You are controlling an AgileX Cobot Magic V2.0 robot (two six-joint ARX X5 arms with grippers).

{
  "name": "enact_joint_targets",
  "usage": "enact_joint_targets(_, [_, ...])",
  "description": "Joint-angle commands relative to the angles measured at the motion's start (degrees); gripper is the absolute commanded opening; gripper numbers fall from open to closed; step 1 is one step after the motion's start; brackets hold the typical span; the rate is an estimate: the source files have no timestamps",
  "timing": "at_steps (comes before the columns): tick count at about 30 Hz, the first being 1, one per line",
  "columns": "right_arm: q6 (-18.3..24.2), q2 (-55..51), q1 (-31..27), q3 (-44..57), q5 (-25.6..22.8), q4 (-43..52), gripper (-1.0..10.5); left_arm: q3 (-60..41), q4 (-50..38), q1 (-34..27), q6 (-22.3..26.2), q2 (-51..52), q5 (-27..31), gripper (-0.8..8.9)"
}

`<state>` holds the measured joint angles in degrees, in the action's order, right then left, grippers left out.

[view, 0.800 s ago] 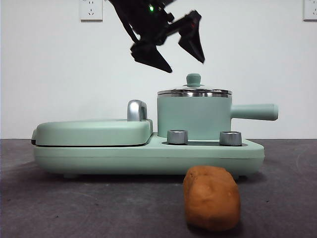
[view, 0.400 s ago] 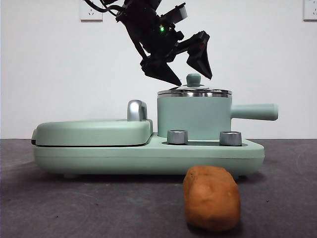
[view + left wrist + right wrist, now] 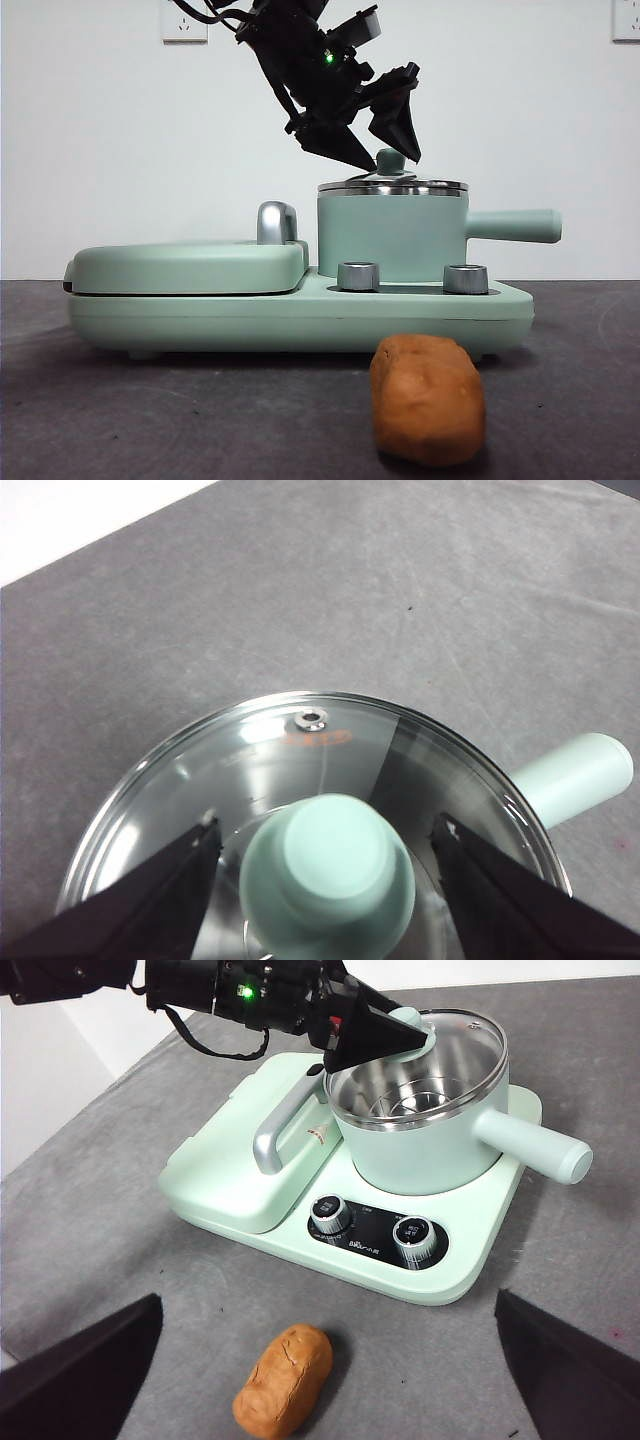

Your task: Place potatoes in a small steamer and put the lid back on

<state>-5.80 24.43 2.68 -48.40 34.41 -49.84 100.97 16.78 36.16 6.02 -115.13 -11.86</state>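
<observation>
Potato point(image 3: 428, 400), an oblong orange-brown lump, lies on the table before the mint-green steamer pot point(image 3: 392, 238), whose steel-rimmed glass lid point(image 3: 392, 184) is on. Left wrist view: left gripper point(image 3: 325, 865) spread open astride the mint knob point(image 3: 328, 872); centre, then close. Right wrist view: right gripper point(image 3: 330, 1380) waits open.

A dark grey desk point(image 3: 120, 1220) with a matte, faintly scuffed top carries two things. A mint-green cooking appliance point(image 3: 300, 1225) sits flat on it, its base bearing two steel dials on the front. The potato point(image 3: 284, 1380), an oblong orange-brown lump with bumpy skin, lies on the bare desk just in front of the appliance, apart from it, below the dials.
</observation>
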Motion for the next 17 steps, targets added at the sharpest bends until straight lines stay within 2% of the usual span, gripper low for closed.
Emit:
enact_joint_targets(1, [-0.17,0.20,0.20,-0.90,0.07,0.70,5.5,1.64,-0.52,0.61,0.74,-1.36,0.13,2.76])
enact_joint_targets(6, [-0.20,0.20,0.20,-0.90,0.07,0.63,5.5,1.64,-0.33,0.61,0.83,-1.66,0.13,1.90])
enact_joint_targets(11, [-0.20,0.20,0.20,-0.90,0.07,0.50,5.5,1.64,-0.02,0.61,0.83,-1.92,0.13,0.64])
enact_joint_targets(17, [-0.17,0.20,0.20,-0.90,0.00,0.44,5.5,1.64,-0.09,0.61,0.81,-1.88,0.13,0.54])
